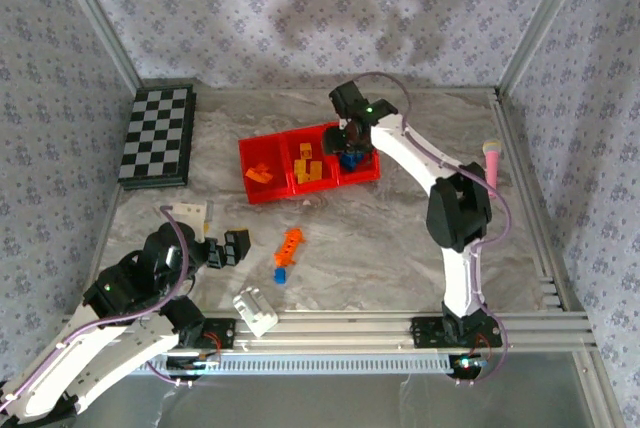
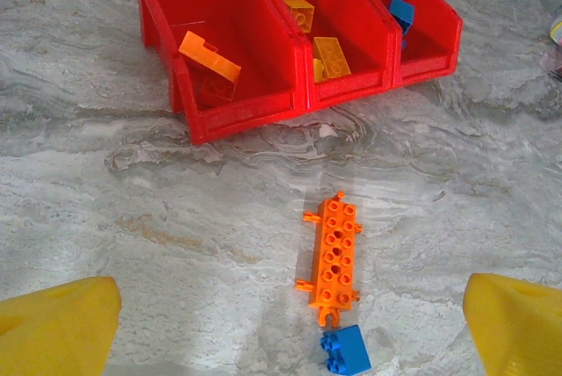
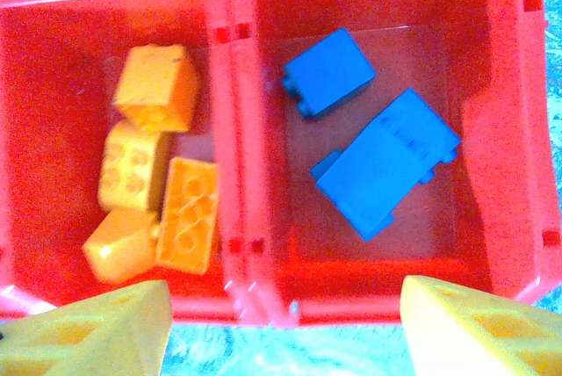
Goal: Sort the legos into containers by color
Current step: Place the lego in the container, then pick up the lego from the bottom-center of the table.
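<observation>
You have glossy, smooth red plastic on the containers (image 2: 237,117). The legos (image 2: 334,253) are hard studded plastic with a slight sheen. Your tabletop (image 2: 176,218) looks matt, grey and marbled. The frame rails (image 1: 350,323) are brushed metal.

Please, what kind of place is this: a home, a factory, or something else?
Probably a robot test cell, not a home: left arm and right arm bolted to an aluminium rail, a marble-look tabletop closed in by patterned backdrop walls, red bins set out.
</observation>
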Controlling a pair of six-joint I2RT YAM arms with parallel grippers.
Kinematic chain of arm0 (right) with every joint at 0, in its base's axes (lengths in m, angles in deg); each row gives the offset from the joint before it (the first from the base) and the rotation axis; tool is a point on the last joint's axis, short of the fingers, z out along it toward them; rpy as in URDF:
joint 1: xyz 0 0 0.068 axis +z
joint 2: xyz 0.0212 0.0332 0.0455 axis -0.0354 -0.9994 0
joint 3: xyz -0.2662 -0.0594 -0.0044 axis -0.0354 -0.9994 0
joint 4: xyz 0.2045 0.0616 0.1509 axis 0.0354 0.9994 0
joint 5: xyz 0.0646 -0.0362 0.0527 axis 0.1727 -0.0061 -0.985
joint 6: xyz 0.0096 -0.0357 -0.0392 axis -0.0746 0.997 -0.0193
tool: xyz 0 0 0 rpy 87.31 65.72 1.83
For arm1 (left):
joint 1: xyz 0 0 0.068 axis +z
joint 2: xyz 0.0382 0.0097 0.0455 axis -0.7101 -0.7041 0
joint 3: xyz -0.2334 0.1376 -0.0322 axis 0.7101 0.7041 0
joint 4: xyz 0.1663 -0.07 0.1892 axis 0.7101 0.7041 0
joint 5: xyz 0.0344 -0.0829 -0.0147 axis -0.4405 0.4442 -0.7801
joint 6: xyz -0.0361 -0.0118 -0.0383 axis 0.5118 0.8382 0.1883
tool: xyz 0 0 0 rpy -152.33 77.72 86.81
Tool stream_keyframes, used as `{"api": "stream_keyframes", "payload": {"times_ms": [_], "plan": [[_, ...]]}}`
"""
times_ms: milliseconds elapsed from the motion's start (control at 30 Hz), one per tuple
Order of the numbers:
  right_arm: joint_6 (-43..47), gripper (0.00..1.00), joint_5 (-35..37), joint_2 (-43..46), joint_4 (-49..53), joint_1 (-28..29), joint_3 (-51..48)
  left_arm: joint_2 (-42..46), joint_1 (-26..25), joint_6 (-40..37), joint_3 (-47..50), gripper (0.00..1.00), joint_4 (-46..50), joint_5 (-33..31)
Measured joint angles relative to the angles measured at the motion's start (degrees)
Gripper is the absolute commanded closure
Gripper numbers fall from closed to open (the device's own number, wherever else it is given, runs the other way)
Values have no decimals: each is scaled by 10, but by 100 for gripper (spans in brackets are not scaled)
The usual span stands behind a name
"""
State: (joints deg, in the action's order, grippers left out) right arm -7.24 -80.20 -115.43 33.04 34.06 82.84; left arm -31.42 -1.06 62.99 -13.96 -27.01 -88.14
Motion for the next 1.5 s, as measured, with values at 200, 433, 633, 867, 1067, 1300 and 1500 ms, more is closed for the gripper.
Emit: {"api": "stream_keyframes", "payload": {"times_ms": [200,433,633,867,1067,1300,1500], "plan": [[-10,27,26,90,-21,61,-89,0,-2,0,0,0,0,0],[-78,27,60,176,-59,146,-227,0,-2,0,0,0,0,0],[-192,24,98,198,-84,248,-293,0,-2,0,0,0,0,0],[-345,23,151,185,-112,366,-311,13,-2,0,0,0,0,0],[-448,27,181,104,-114,430,-273,33,-3,0,0,0,2,-1],[-531,30,196,56,-97,462,-242,66,-17,-2,1,0,44,-25],[-567,34,198,38,-94,476,-236,80,-30,3,1,0,46,-35]]}}
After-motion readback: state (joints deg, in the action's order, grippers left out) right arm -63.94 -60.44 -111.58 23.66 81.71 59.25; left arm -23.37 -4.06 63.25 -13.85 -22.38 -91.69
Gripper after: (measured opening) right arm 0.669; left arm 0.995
